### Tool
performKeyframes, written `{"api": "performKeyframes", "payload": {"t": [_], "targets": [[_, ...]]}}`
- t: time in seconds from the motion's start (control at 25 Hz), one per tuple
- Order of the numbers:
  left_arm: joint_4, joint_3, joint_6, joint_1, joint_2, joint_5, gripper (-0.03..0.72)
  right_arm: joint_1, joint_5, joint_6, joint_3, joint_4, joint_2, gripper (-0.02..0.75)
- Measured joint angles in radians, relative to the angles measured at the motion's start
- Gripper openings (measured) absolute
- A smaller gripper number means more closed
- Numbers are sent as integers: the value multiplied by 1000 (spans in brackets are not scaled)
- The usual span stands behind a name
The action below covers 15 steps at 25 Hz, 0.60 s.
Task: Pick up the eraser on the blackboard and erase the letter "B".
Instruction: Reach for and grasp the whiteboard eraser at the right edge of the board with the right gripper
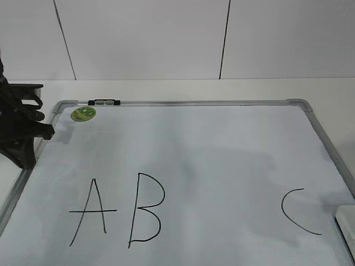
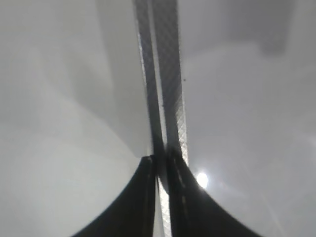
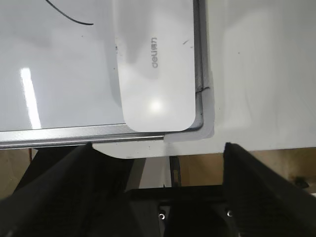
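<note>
The blackboard (image 1: 222,149) lies flat on the table. The letter "B" (image 1: 145,210) is drawn at its lower left, between an "A" (image 1: 91,210) and a "C" (image 1: 297,213). The white eraser (image 1: 348,224) lies at the board's near right corner, half cut off. In the right wrist view the eraser (image 3: 155,64) lies along the board's frame at the corner. My right gripper (image 3: 157,163) is open and empty, short of the eraser. My left gripper (image 1: 28,138) is by the board's left edge. In the left wrist view it (image 2: 160,160) looks shut over the silver frame (image 2: 170,74).
A green sticker (image 1: 83,114) and a small black-and-silver clip (image 1: 104,102) sit at the board's far left corner. The end of the "C" stroke (image 3: 69,17) shows in the right wrist view. The table edge (image 3: 247,140) lies just past the eraser.
</note>
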State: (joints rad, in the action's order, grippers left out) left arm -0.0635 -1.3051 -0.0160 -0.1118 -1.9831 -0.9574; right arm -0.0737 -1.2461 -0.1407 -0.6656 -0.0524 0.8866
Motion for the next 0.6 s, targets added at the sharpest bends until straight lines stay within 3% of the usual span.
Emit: {"api": "performKeyframes", "payload": {"t": [0.6], "targets": [[-2,0,0,0,0,-2,25,0,194,-2,-2,-4,325,655]]}}
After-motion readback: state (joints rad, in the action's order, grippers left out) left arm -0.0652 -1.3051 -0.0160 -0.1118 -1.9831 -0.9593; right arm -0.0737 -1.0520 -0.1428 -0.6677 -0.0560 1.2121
